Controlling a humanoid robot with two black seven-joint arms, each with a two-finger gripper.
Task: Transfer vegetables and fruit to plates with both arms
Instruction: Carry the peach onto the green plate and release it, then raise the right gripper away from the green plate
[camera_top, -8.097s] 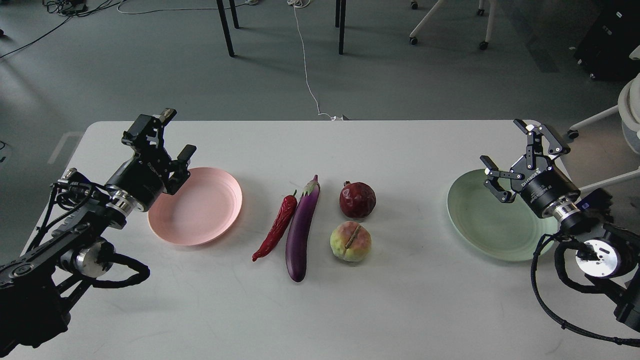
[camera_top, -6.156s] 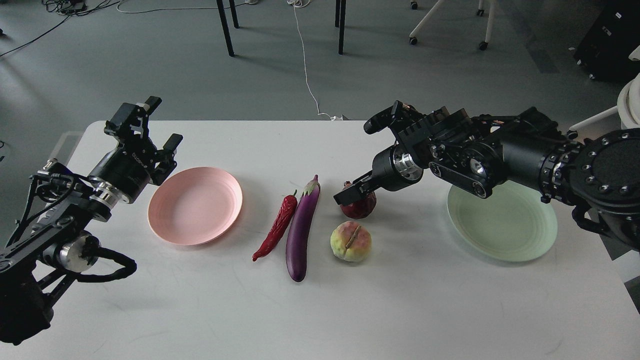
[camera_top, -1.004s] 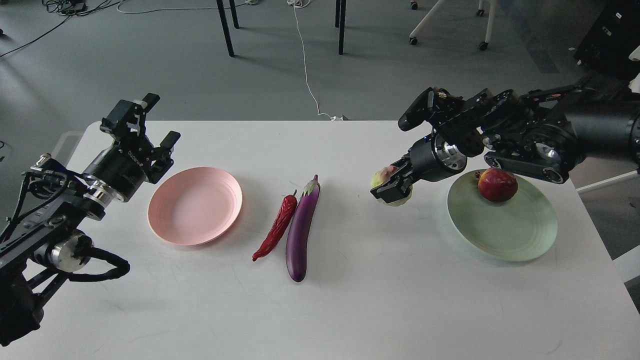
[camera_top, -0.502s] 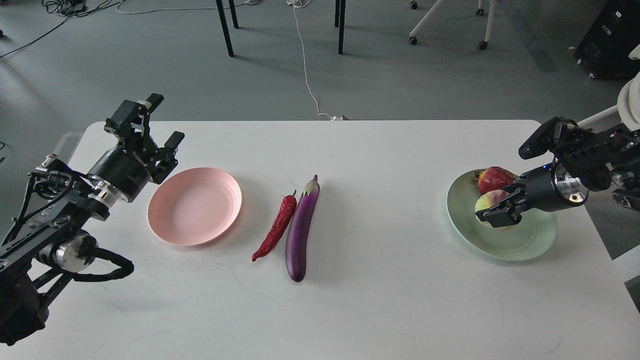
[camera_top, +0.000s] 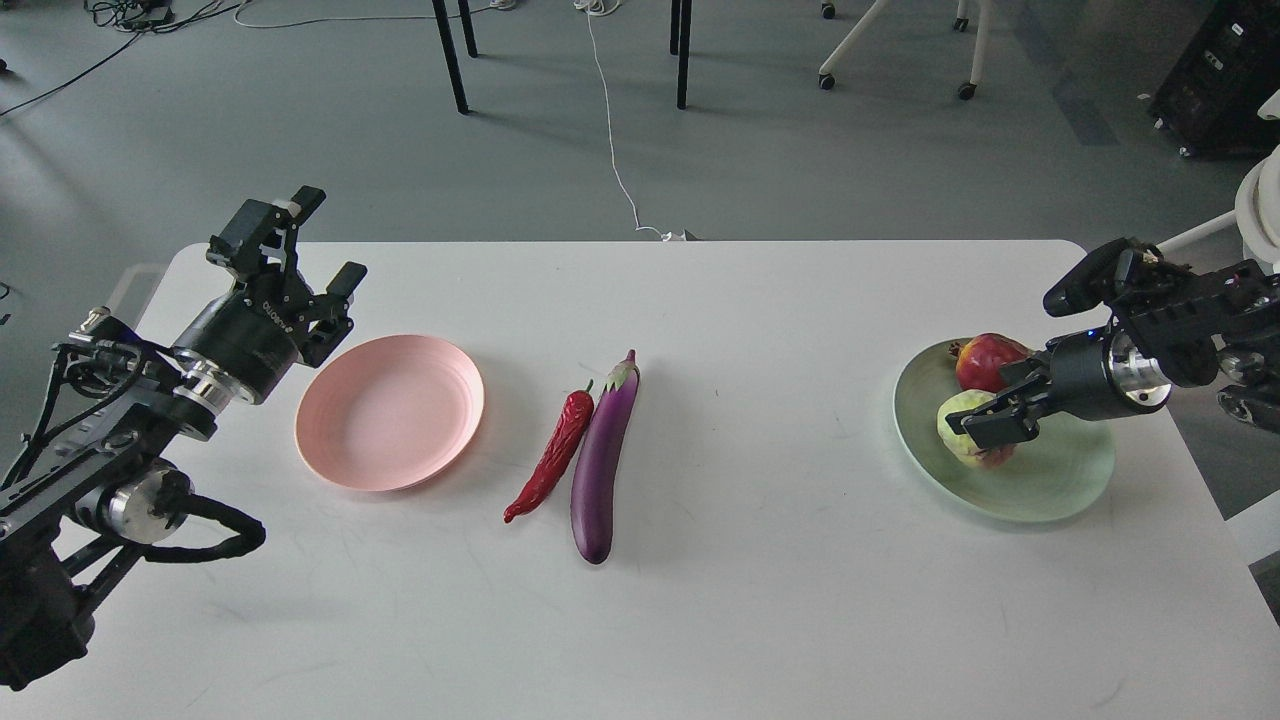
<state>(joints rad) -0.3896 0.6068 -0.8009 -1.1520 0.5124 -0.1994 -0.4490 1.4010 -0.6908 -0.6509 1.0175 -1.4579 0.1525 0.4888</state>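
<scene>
The purple eggplant (camera_top: 603, 455) and the red chili pepper (camera_top: 553, 458) lie side by side at the table's middle. The pink plate (camera_top: 390, 412) stands left of them with nothing on it. The mint green plate (camera_top: 1060, 482) at the right holds the pomegranate (camera_top: 985, 360) and the peach (camera_top: 960, 412). My right gripper (camera_top: 985, 400) is low over the green plate, its fingers spread around the peach, which rests on the plate. My left gripper (camera_top: 300, 250) is open and empty, raised just behind the pink plate's left rim.
The white table (camera_top: 700, 620) has its far edge behind the plates and its right edge close to the green plate. Chair and table legs (camera_top: 682, 55) and a white cable (camera_top: 612, 130) are on the floor beyond.
</scene>
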